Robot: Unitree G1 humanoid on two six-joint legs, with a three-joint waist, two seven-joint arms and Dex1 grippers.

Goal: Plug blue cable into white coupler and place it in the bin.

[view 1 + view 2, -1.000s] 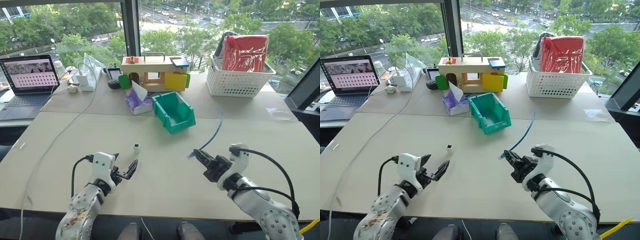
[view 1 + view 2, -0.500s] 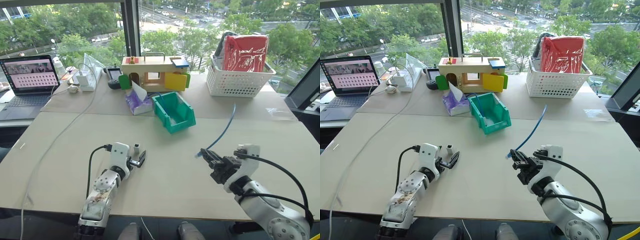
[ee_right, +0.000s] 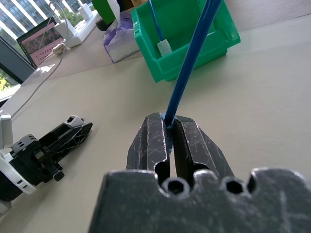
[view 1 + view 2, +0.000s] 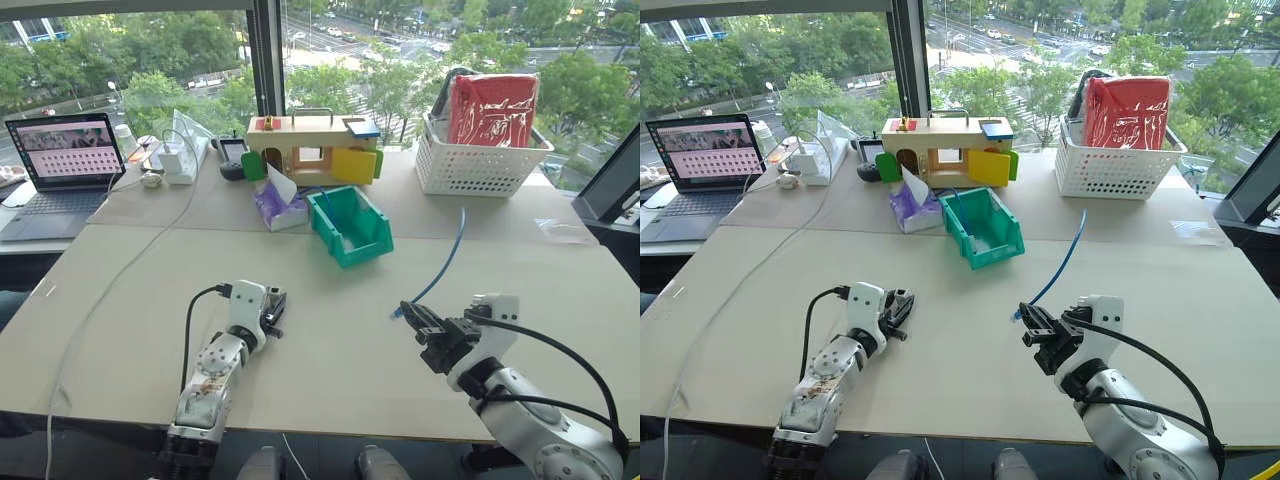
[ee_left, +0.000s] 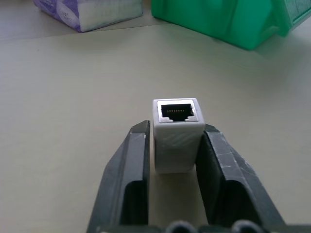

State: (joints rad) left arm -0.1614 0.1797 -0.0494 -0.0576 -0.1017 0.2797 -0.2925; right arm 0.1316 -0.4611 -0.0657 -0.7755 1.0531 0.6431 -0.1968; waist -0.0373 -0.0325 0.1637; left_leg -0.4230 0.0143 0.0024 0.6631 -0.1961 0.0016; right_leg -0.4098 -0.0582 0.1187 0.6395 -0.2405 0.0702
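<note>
The left claw point(image 5: 176, 145) is closing around the white coupler point(image 5: 177, 133) on the table point(image 4: 330, 330); the right claw point(image 3: 168, 141) is clamped on the blue cable point(image 3: 192, 58). The grasping step seems nearly complete. Next, the plug must meet the coupler's opening, with the bin point(image 4: 350, 225) waiting at twelve o'clock.

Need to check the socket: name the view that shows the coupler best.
Left wrist view: the coupler sits between the left gripper's fingers, its dark socket facing the camera. In both eye views that gripper partly covers it.
</note>
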